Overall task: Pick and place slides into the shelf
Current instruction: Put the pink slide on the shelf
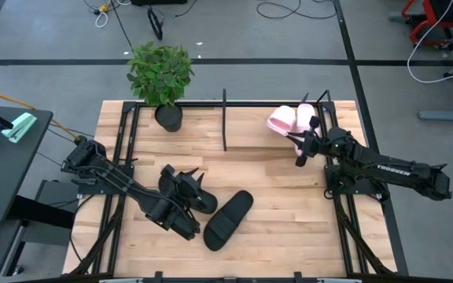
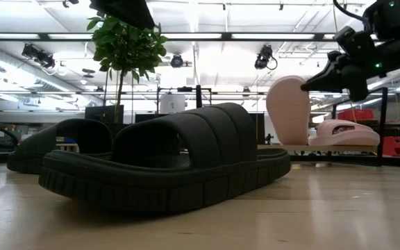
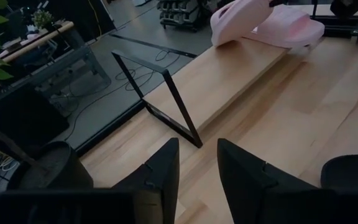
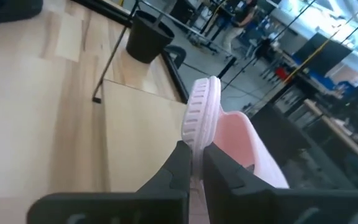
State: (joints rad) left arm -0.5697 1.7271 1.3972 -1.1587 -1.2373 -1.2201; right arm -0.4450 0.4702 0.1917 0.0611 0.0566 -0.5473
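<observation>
1. Right gripper (image 4: 192, 163) is up at the far right of the table, jaws pinched on the edge of a pale pink slide (image 4: 199, 115); that slide stands on edge, sole rim rising straight out from between the fingers.
2. The second pink slide (image 2: 344, 133) lies flat just beyond those jaws, touching the held one (both on the shelf (image 1: 225, 119) board).
3. Left gripper (image 1: 181, 206) is high over the near black slide (image 1: 189, 192), fingers parted, nothing between them.
4. The other black slide (image 1: 228, 219) lies just beside those jaws, on bare table.
</observation>
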